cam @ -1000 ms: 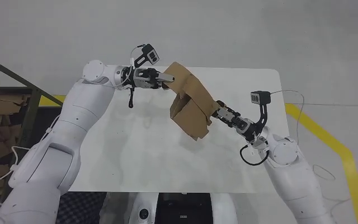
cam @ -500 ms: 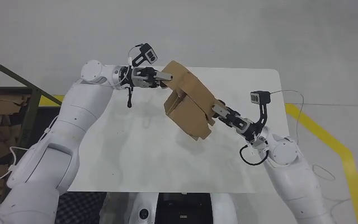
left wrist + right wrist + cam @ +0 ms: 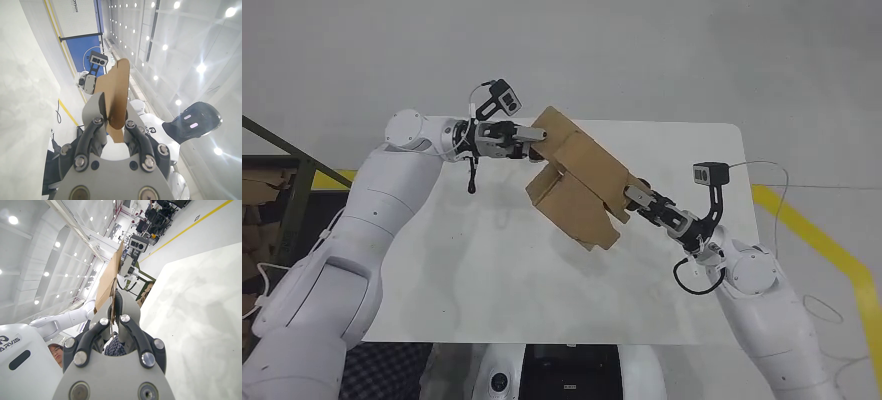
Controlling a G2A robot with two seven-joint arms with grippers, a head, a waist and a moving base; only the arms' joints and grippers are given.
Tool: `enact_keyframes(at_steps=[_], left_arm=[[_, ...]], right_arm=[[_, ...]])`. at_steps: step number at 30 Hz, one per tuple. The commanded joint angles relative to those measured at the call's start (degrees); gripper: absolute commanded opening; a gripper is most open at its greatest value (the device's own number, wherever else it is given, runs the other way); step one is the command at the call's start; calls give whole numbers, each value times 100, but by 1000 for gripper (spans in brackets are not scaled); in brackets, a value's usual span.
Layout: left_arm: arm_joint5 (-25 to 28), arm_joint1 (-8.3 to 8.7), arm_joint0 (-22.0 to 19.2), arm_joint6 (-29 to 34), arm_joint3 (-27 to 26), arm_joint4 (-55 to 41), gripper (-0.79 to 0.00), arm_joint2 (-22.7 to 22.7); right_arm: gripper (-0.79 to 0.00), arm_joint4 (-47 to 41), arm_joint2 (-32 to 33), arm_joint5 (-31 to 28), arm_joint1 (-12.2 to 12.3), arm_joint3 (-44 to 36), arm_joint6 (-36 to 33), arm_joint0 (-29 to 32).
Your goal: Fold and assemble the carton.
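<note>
A brown cardboard carton point(image 3: 577, 180), partly folded, hangs above the white table point(image 3: 482, 280) between both arms. My left gripper point(image 3: 534, 135) is opening at the carton's far upper corner; in the left wrist view the cardboard point(image 3: 115, 100) is between its fingers point(image 3: 92, 109). My right gripper point(image 3: 634, 194) is shut on the carton's opposite edge at the right; the right wrist view shows the cardboard flap point(image 3: 107, 283) pinched edge-on between its fingers point(image 3: 128, 306). One panel of the carton droops toward the table in the middle.
The table's top point(image 3: 198, 306) lies bare under and around the carton. A yellow floor line point(image 3: 817, 240) runs past the table's right side. Flat cardboard pieces point(image 3: 267, 190) lie off the table at the left.
The carton's lower panel has swung leftward and spread wider. My left gripper has begun to open and my right gripper has shut; both shifted only slightly.
</note>
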State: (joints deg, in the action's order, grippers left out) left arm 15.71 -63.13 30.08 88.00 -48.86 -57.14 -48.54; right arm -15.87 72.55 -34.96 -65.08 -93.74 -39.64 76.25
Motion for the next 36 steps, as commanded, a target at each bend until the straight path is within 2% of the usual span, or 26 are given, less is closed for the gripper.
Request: enact_keyframes(at_steps=[1,14,21,36], left_arm=[[6,9,0,0,19,-29,0,-6],[-59,102,129,0,188,-177,0,-97],[-41,104,218,-1,29,-91,0,-117],[-365,-42,636,-544,-691,-4,0,-119]], right_arm=[[-785,2,4,3,2,-2,-13,-8],[-785,360,470,316,86,-381,9,23],[-785,977,754,921,133,-808,301,161],[-785,1877,631,1962,98,-1381,1269,404]])
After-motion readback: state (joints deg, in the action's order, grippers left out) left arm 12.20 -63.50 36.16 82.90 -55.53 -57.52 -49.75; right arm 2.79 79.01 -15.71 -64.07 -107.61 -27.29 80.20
